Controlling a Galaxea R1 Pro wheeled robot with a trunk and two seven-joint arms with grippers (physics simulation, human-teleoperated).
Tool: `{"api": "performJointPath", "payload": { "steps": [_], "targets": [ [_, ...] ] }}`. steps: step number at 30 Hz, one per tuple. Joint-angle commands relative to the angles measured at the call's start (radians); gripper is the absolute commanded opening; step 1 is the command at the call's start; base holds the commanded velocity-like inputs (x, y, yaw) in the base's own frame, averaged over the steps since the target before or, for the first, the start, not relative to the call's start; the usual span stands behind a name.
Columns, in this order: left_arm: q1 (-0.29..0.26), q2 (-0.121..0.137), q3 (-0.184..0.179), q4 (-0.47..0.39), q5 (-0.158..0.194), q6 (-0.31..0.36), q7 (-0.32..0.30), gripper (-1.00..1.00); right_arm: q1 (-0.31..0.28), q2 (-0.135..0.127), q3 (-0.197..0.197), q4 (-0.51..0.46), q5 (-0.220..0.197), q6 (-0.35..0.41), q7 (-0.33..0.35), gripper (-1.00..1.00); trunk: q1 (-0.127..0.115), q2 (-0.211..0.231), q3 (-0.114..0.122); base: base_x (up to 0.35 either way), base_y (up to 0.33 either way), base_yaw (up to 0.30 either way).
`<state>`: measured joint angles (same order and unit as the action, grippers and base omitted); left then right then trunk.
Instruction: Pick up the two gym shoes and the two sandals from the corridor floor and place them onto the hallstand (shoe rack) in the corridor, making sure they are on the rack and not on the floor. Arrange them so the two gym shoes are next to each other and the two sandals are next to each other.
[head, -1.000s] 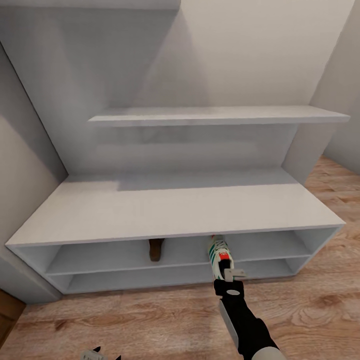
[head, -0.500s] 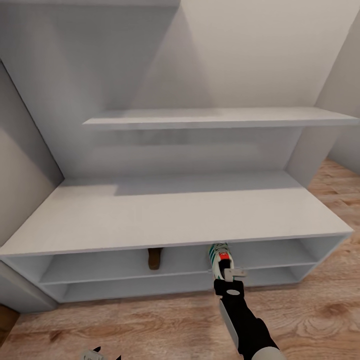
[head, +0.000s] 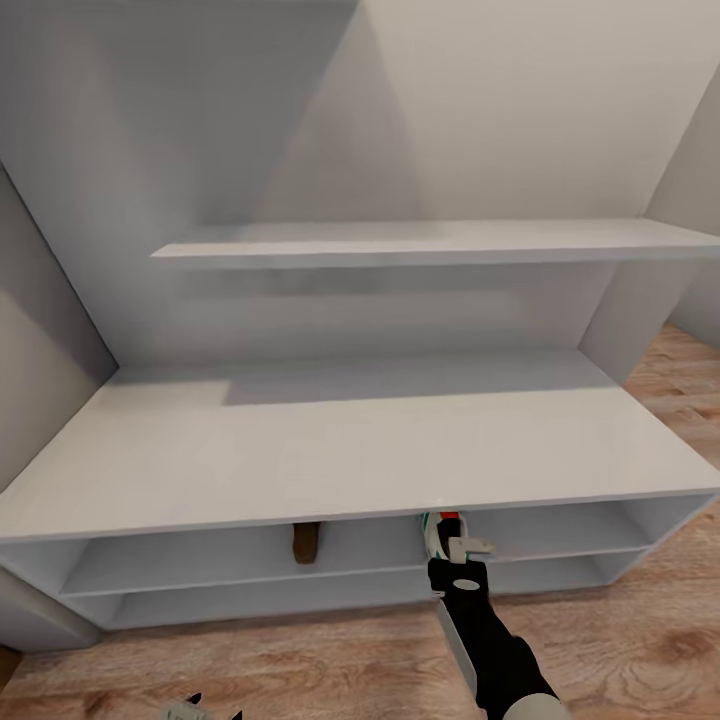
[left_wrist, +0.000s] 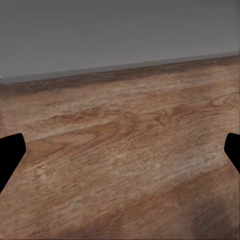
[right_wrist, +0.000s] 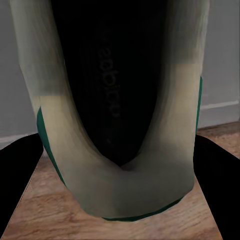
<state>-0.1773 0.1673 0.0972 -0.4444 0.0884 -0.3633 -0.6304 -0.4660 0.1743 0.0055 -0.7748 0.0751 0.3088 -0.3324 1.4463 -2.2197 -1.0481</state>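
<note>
My right gripper (head: 458, 550) is shut on one gym shoe (head: 437, 526), gripping its heel end. The cream, green-striped shoe reaches into the upper open shelf of the hallstand (head: 340, 450), and the bench top hides most of it. In the right wrist view the gym shoe's (right_wrist: 120, 150) dark opening sits between the black fingers (right_wrist: 17, 180). One brown sandal (head: 305, 542) lies on that same upper shelf, left of the shoe. My left gripper (left_wrist: 120, 155) hangs open over the corridor floor (left_wrist: 125, 140), and its tips (head: 200, 708) show at the bottom of the head view.
A floating shelf (head: 440, 240) sticks out from the tall grey back panel above the bench top. Grey walls close in on the left and right of the rack. Wood floor (head: 620, 620) runs in front and to the right.
The head view has moved nearer to the rack, which now sits lower and larger in the picture. The gym shoe in my right gripper has gone deeper under the bench top.
</note>
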Motion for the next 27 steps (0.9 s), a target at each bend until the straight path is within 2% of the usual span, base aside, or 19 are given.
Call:
{"api": "performJointPath", "payload": {
  "steps": [1,16,27],
  "targets": [
    [-0.001,0.000,0.003,0.001,0.008,0.002,-0.009,1.00,0.000,0.000,0.001,-0.001,0.008,0.009,-0.002,-1.00,0.000,0.000,-0.001,0.262,0.000,0.000],
    [-0.001,0.000,0.003,0.001,0.009,0.002,-0.009,1.00,0.000,0.000,0.001,-0.001,0.008,0.009,-0.002,-1.00,0.000,0.000,-0.001,0.110,0.000,0.000],
    [-0.001,0.000,0.003,0.001,0.008,0.001,-0.009,1.00,0.000,0.000,0.001,-0.001,0.008,0.009,-0.002,-1.00,0.000,0.000,-0.001,0.024,0.000,0.000]
  ]
}}
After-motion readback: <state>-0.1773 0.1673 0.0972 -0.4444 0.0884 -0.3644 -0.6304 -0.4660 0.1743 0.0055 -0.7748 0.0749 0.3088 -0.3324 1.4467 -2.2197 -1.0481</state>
